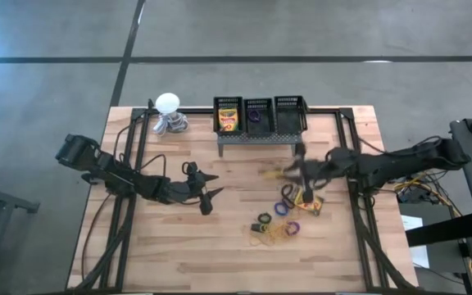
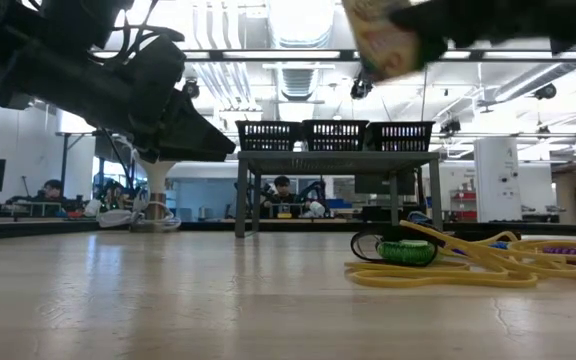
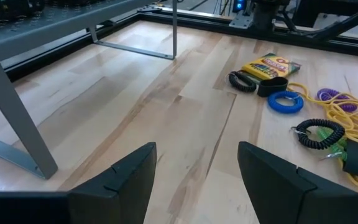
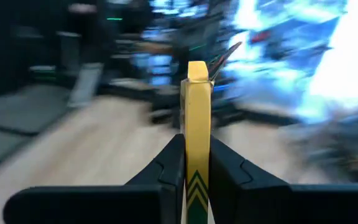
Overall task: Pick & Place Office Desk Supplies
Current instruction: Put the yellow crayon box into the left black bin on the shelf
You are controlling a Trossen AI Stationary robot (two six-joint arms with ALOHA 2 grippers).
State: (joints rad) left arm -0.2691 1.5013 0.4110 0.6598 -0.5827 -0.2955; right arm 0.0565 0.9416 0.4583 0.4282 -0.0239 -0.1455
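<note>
Yellow crayon box [image 4: 197, 155] clamped edge-on in right fingers [image 4: 197, 165], wrist view only; left fingers [image 3: 129, 180] apart.

A white ball-shaped object [image 1: 167, 102] (on a coiled grey base) stands at the wooden table's [image 1: 162, 254] far-left corner.

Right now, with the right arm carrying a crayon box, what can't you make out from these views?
- Held crayon box: right wrist view shows only its edge; the room behind is blurred.
- High view: right gripper is motion-smeared, grip unclear there.
- Middle bin: contents too small to identify.
- Low view: mesh walls hide all bin contents.
- Crayon box on table: right gripper partly covers it in the high view.
</note>
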